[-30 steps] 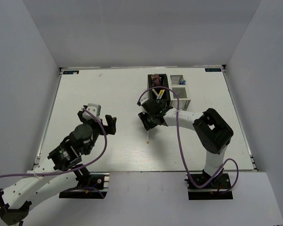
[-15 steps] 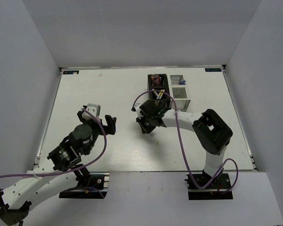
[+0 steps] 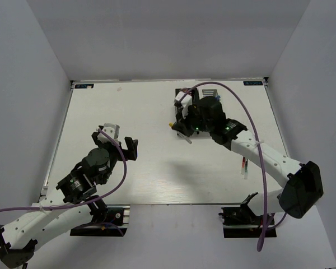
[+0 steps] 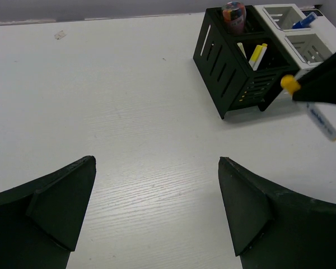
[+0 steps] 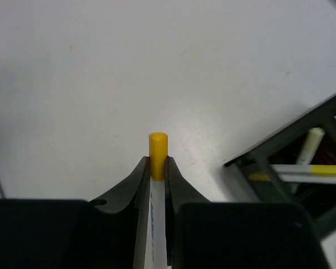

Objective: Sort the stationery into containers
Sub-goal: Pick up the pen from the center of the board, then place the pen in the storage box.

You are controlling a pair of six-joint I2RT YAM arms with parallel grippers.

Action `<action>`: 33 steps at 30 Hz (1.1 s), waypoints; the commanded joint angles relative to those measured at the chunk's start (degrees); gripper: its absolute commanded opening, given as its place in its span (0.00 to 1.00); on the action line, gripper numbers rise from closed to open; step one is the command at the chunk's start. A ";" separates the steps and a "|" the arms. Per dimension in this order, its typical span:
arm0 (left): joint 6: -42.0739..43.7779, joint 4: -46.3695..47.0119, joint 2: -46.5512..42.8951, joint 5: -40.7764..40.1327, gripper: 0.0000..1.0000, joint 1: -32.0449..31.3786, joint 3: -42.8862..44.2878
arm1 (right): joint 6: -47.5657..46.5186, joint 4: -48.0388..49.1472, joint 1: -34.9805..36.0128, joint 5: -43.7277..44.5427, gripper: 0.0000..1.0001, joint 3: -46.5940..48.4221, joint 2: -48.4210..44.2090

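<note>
Right tool (image 5: 158,167) clenched on thin white yellow-ended pen (image 5: 158,147): held slanted before lowering into black slatted organizer (image 4: 221,75) ahead-right.

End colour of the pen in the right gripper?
Yellow, on the white pen; right wrist view shows it best.

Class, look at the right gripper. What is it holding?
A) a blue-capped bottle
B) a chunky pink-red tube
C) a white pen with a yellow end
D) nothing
C: in the right wrist view the right gripper is shut on a thin white pen, whose yellow end pokes out past the fingertips.
</note>
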 commanded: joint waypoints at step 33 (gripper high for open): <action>1.39 0.03 1.87 0.16 1.00 0.27 0.30 | -7.48 30.57 -22.55 -26.42 0.00 15.57 27.30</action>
